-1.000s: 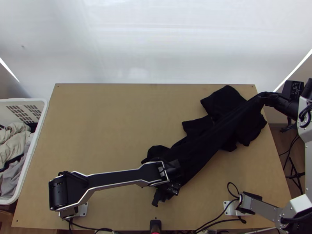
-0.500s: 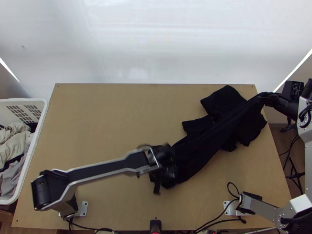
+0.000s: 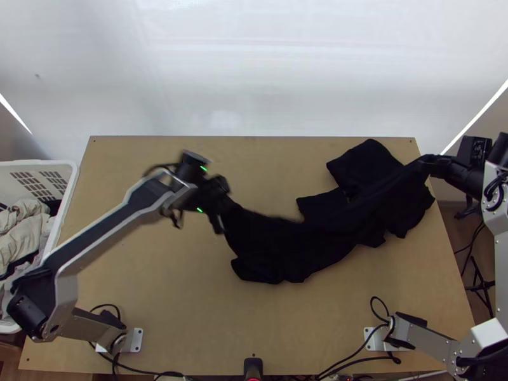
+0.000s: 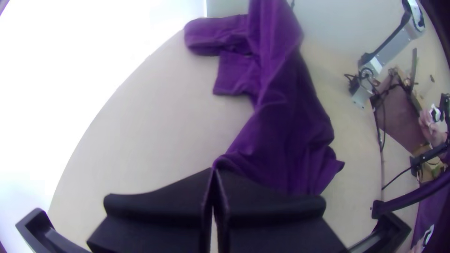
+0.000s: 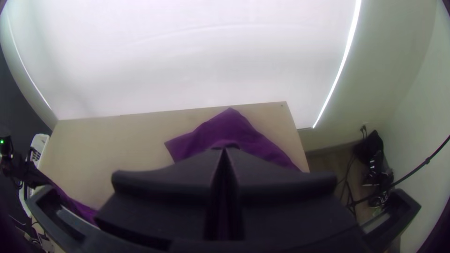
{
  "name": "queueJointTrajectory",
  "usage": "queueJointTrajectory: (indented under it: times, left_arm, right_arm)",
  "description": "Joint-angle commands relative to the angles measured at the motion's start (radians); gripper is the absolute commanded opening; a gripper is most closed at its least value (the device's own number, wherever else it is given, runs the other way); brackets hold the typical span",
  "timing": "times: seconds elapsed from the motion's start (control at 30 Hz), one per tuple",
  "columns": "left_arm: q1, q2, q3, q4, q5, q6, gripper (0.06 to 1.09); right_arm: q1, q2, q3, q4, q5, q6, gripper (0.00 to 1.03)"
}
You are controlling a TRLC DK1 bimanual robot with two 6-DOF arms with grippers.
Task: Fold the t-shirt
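The black t-shirt [image 3: 298, 244] lies bunched in a long strip from the table's middle to its right edge. Its left end rises to my left gripper [image 3: 221, 206], at the left of the table's middle. In the left wrist view the shirt [image 4: 286, 122] looks purple, and my left gripper [image 4: 213, 171] is shut on a bit of its edge. At the right edge my right gripper [image 3: 427, 164] holds another part of the cloth. In the right wrist view the shirt [image 5: 229, 126] spreads beyond my right gripper [image 5: 224, 151], whose fingers are pressed together.
A white basket [image 3: 68, 184] with clothes stands off the table's left edge. Bare tabletop [image 3: 178, 298] shows on the left and along the near side. Cables [image 3: 343, 359] run at the near edge, and a small black device [image 3: 253, 367] sits at its middle.
My left gripper has moved left and up the picture from the near middle, drawing the shirt's left end along. The right arm has barely moved.
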Motion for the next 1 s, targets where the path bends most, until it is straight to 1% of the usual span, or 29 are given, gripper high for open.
queueJointTrajectory:
  times: [0.0,0.1,0.33,0.37,0.4,0.47,0.67,0.77,0.8,0.93,0.97]
  left_arm:
    - [0.189,-0.008,-0.026,-0.018,0.023,0.034,0.09]
    - [0.18,0.013,-0.061,-0.012,0.026,0.036,0.09]
    - [0.092,0.061,-0.166,0.09,0.026,0.002,0.1]
    - [0.082,0.081,-0.169,0.09,0.026,-0.004,0.2]
    - [0.073,0.094,-0.172,0.09,0.026,-0.009,0.43]
    - [0.063,0.117,-0.172,0.089,0.026,-0.024,1.04]
    - [0.059,0.117,-0.153,0.058,0.026,-0.052,1.04]
    - [0.071,0.117,-0.13,-0.025,0.026,-0.044,1.04]
    - [0.073,0.119,-0.118,-0.071,0.028,-0.024,1.04]
    - [0.063,0.142,-0.066,-0.255,0.092,0.008,1.04]
    - [0.062,0.144,-0.06,-0.278,0.106,0.002,1.04]
  right_arm:
    - [-0.002,-0.018,-0.034,0.001,0.002,-0.006,0.03]
    - [-0.004,-0.029,-0.045,0.001,0.002,-0.009,0.03]
    - [-0.001,-0.053,-0.085,-0.004,0.0,-0.021,0.03]
    - [0.001,-0.058,-0.093,-0.004,0.0,-0.024,0.03]
    - [0.002,-0.063,-0.1,-0.004,0.0,-0.029,0.03]
    - [0.004,-0.067,-0.113,-0.01,0.0,-0.037,0.03]
    - [0.005,-0.081,-0.116,-0.034,0.0,-0.058,0.03]
    - [0.01,-0.083,-0.114,-0.047,0.002,-0.06,0.03]
    - [0.011,-0.084,-0.114,-0.053,0.0,-0.06,0.03]
    - [0.013,-0.086,-0.119,-0.067,0.002,-0.06,0.03]
    - [0.013,-0.086,-0.122,-0.07,0.002,-0.06,0.03]
